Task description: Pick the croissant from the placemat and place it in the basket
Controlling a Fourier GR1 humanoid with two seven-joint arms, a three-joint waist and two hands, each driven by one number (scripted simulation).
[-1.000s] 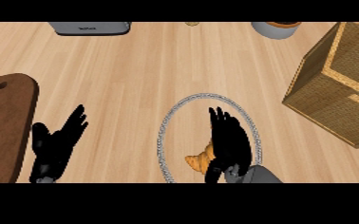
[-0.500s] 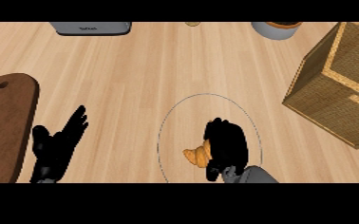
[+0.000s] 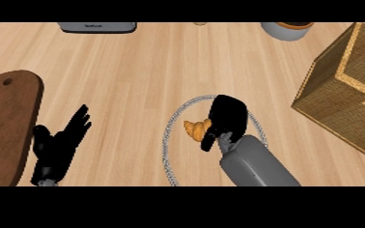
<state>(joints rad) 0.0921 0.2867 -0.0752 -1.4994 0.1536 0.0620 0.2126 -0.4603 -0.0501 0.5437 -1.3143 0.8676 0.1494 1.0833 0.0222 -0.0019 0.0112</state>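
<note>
A golden croissant point(image 3: 193, 129) shows over the round wood-coloured placemat point(image 3: 168, 147) with its grey rim, in the lower middle of the head view. My right hand point(image 3: 228, 116) is curled round the croissant from the right, with the thumb below it, and hides its right end. I cannot tell whether the croissant still touches the mat. The wicker basket point(image 3: 329, 92) stands at the right edge, apart from the hand. My left hand point(image 3: 60, 147) rests open at the lower left, fingers up.
A dark wooden cutting board point(image 3: 17, 121) lies along the left edge beside my left hand. At the far edge stand a grey appliance point(image 3: 97, 27), a small tan object point(image 3: 200, 23) and a grey bowl point(image 3: 285, 30).
My right hand's fingers have curled over the croissant. Hand and croissant have shifted toward the far side of the mat. The left hand has not moved.
</note>
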